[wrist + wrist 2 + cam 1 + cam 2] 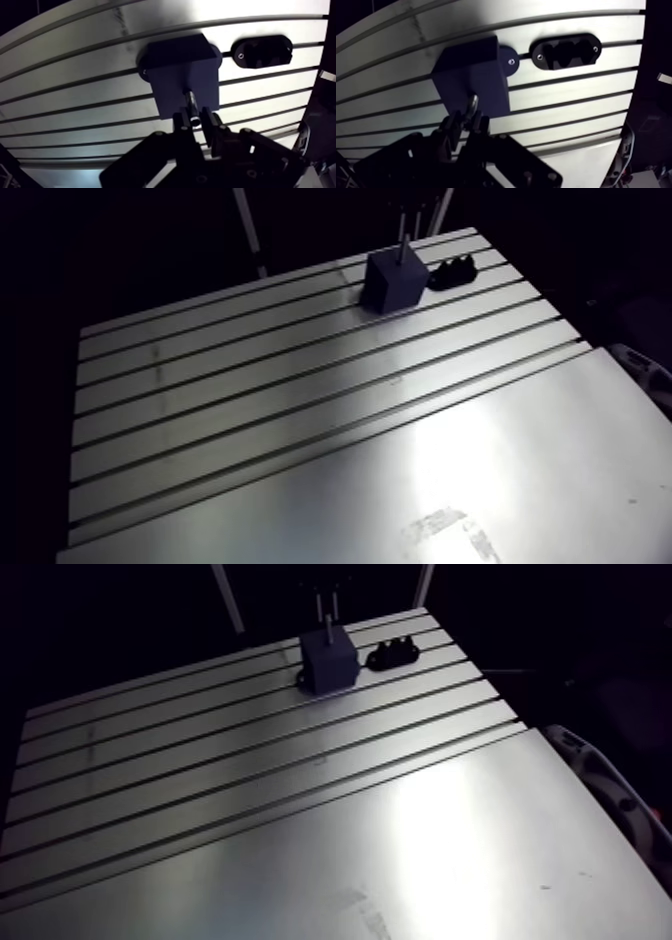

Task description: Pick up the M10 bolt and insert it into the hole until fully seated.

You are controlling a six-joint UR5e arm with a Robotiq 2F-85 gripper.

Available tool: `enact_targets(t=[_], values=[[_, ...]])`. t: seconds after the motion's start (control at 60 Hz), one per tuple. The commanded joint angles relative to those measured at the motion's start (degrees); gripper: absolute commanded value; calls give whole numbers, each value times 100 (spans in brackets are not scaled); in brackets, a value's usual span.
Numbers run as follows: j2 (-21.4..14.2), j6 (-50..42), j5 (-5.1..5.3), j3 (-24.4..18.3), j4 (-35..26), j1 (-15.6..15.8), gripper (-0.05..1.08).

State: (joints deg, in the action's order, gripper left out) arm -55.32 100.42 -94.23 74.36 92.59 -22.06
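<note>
Steel-grey, the M10 bolt (191, 106) sits pinched between the narrow jaws of the gripper (196, 121), its shank pointing ahead of them. Just ahead, its tip meets the top face of a dark block (175, 70) standing on the slotted aluminium table (75, 100). Beyond the block, off to one side, lies a black oval holder (261, 51).

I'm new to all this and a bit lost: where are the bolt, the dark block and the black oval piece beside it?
bolt (191, 105), wrist view, middle of its shiny shank.
dark block (167, 95), wrist view, the face around the bolt.
black oval piece (272, 50), wrist view, its raised body.
</note>
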Motion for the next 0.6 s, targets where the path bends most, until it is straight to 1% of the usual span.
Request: enact_targets(t=[0.017,0.6], values=[[0,8,-4,-6,17,0,108],[0,1,14,3,17,1,108]])
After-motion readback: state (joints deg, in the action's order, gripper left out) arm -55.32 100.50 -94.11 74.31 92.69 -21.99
